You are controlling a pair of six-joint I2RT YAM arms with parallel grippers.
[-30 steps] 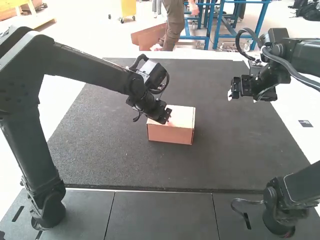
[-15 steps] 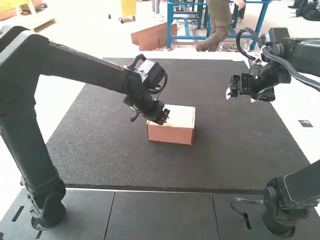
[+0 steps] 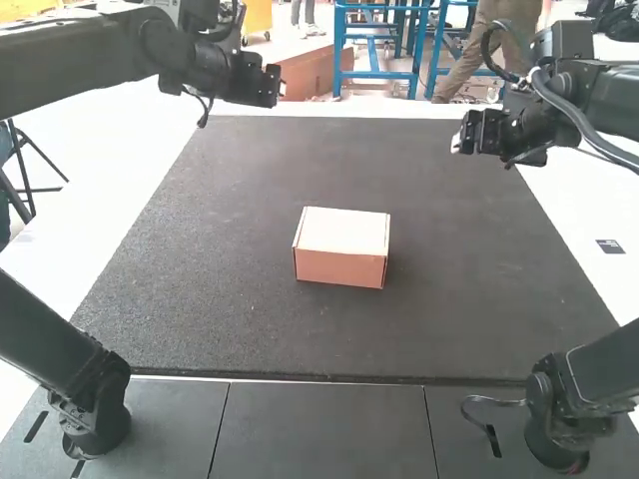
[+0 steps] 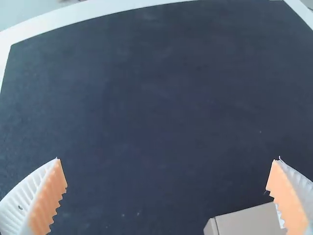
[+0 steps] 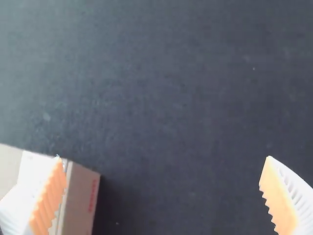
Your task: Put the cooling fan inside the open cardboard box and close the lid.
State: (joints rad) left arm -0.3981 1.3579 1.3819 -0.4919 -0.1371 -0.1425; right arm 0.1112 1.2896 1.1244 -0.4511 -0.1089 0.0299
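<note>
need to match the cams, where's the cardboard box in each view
High view: the cardboard box, lid closed, sits in the middle of the black mat.
Left wrist view: a corner of the box beside one pad of the left gripper.
Right wrist view: one end of the box, partly behind one pad of the right gripper.
Shared landmark: the black mat under it.

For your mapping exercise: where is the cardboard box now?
In the high view, the cardboard box sits closed at the middle of the black mat, centred left to right.
</note>
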